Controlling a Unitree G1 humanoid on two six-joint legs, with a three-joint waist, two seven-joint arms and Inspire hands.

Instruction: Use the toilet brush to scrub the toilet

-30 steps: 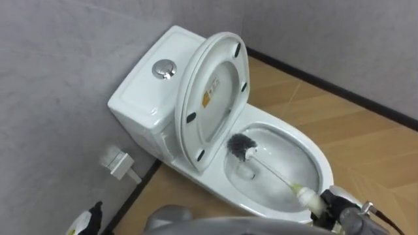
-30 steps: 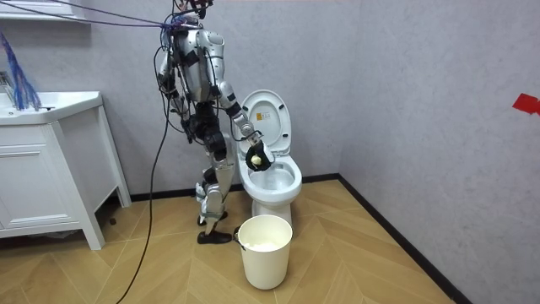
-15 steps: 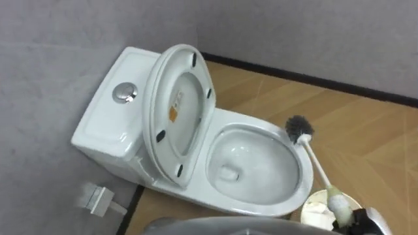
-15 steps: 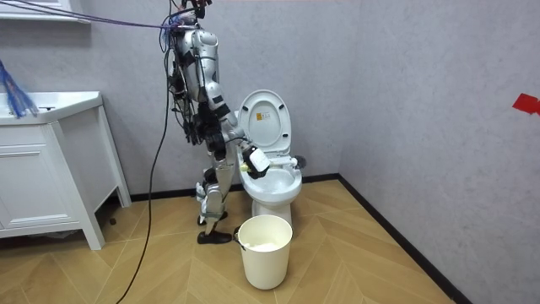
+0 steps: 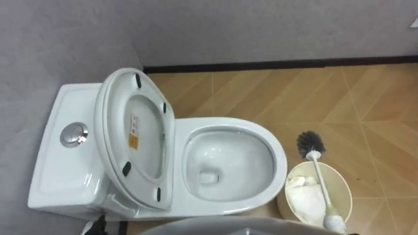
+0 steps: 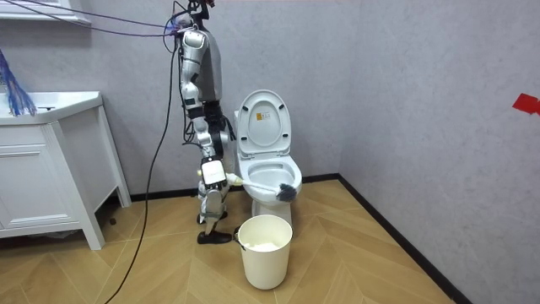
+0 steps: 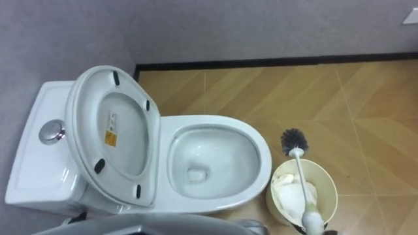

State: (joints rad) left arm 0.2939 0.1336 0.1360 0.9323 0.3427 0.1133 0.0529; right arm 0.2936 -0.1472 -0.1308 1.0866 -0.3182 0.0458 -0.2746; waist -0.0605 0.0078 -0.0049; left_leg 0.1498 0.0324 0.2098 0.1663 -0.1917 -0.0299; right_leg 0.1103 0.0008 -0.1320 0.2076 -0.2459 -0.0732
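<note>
One brush point(image 5: 311, 141), its handle gripped by the right hand point(image 6: 212, 173), hangs clear of the toilet bowl point(image 5: 228, 127), its head past the bin's rim, so drips would likely land on the floor, not in the bin.

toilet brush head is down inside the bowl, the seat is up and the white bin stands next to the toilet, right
Not quite. The toilet brush head is not inside the bowl. The left eye view shows it out of the bowl, off to the side, with its handle crossing above the white bin. The rest holds: the seat is up and the bin stands next to the toilet.
</note>
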